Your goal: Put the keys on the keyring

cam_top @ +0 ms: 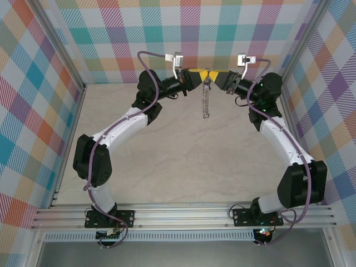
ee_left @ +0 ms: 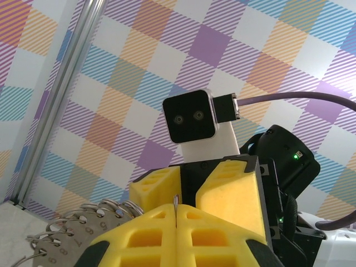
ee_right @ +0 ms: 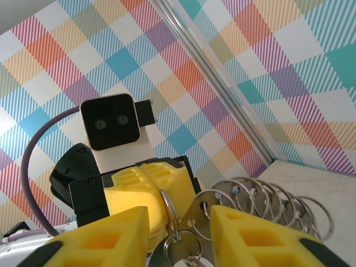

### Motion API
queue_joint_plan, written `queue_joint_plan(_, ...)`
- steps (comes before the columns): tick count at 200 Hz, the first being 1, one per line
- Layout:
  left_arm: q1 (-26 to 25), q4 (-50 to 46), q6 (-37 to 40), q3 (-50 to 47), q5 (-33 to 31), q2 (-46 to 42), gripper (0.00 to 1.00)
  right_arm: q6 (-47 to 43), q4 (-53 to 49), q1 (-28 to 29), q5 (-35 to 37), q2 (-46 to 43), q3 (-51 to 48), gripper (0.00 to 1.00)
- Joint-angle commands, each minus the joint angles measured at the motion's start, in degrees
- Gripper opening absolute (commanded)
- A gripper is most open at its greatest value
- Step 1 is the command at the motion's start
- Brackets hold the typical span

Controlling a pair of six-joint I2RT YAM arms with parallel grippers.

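While both arms are reaching toward 12 o'clock, the left gripper (cam_top: 201,74) is clamping its yellow jaws tight on the keyring (cam_top: 207,100), which is dangling toward 6 o'clock over the table (cam_top: 167,167). At its 3 o'clock, the right gripper (ee_right: 181,225) is standing part-open, fingers straddling the ring's top hardware.

faint stamped digits on the keyring (ee_left: 71,229), too small for a sure reading

One keyring (cam_top: 207,103) (many small loops (ee_right: 267,200)), two arms (cam_top: 127,125)
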Motion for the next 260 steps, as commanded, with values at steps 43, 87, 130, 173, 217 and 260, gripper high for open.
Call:
queue_joint_plan(43, -0.9, 4.0, -0.2, 2.2, 1.1, 0.3, 0.0, -1.0, 1.1, 0.8, -1.6, 1.2, 4.2, 0.16)
queue_joint_plan(87, -1.1, 3.6, -0.1, 2.7, 1.2, 0.5, 0.0, -2.0, 0.0, 1.3, -3.7, 1.5, 5.1, 0.07)
queue_joint_plan(130, -1.1, 1.4, 0.8, 3.2, 0.6, 0.1, 0.01, -7.4, -7.3, 1.2, -3.4, 0.2, 5.6, 0.0)
queue_joint_plan(173, -0.6, -9.9, 10.0, 3.4, 0.9, -3.8, 0.32, -22.1, -24.0, 0.4, -5.9, -2.3, 9.1, 0.0)
queue_joint_plan(217, 0.7, -27.6, 22.8, 8.2, 5.6, -6.2, 0.39, -42.9, -47.6, 0.1, -8.5, -4.7, 15.5, 0.0)
queue_joint_plan(260, 1.5, -36.5, 27.8, 12.6, 10.8, -5.1, 0.39, -56.0, -65.3, 0.1, -10.2, -2.9, 23.0, 0.0)
